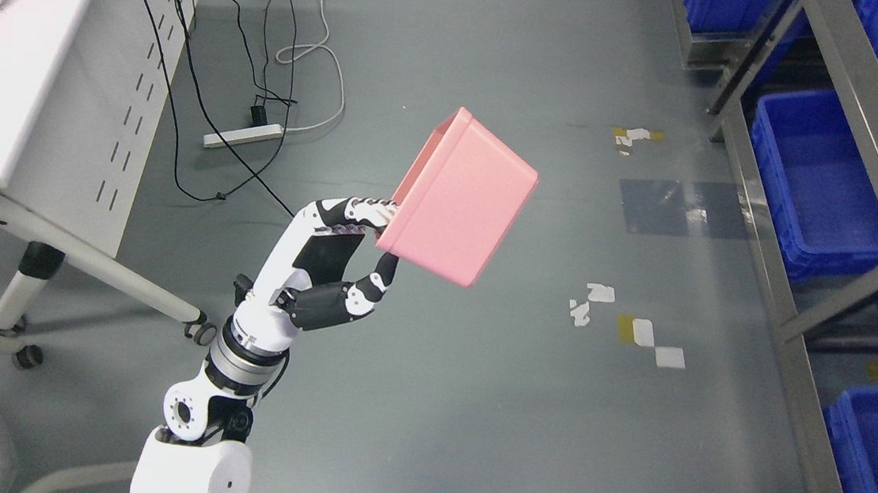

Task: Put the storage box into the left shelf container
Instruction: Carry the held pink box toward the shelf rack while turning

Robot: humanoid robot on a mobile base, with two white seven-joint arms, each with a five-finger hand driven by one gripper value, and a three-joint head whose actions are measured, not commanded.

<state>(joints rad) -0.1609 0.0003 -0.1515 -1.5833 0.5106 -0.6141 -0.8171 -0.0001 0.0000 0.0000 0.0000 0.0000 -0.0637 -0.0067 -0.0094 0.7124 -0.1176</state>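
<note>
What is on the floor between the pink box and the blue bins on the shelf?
In the head view, between the pink storage box and the blue bins: bare grey floor with tape scraps and the shelf frame.

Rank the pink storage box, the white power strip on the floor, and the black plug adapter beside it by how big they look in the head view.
Largest to smallest, as they appear:
1. Pink storage box, held up off the floor by the left robot hand, so nearness to the camera enlarges it.
2. White power strip.
3. Black plug adapter.
</note>
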